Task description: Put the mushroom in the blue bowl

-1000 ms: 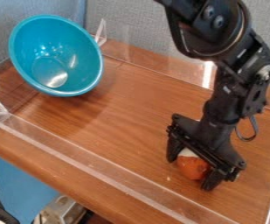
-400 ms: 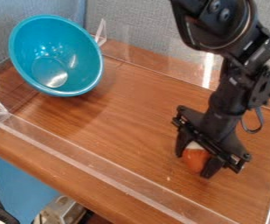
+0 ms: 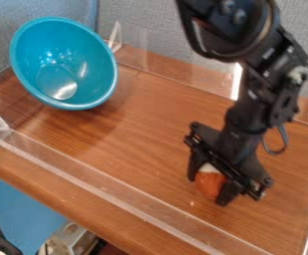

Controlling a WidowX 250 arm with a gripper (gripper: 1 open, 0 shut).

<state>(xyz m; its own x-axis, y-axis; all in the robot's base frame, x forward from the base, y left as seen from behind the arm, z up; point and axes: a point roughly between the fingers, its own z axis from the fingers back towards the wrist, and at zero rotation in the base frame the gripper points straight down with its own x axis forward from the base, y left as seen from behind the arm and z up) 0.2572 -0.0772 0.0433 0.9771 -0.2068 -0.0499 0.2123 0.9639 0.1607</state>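
Observation:
The mushroom (image 3: 212, 184) shows as a small reddish-brown and cream lump between the black fingers of my gripper (image 3: 217, 185), low over the wooden table at the right front. The gripper points straight down and is shut on the mushroom. Part of the mushroom is hidden by the fingers. The blue bowl (image 3: 63, 64) is a large turquoise bowl tipped on its side at the back left, its opening facing the camera, far from the gripper.
A wooden table top (image 3: 130, 129) is fenced by a clear plastic wall (image 3: 77, 169) along the front and left. The black arm (image 3: 243, 40) rises from the gripper toward the upper right. A grey wall stands behind.
The gripper's fingers closed on the mushroom. The hand with the mushroom has shifted a little to the left in the picture.

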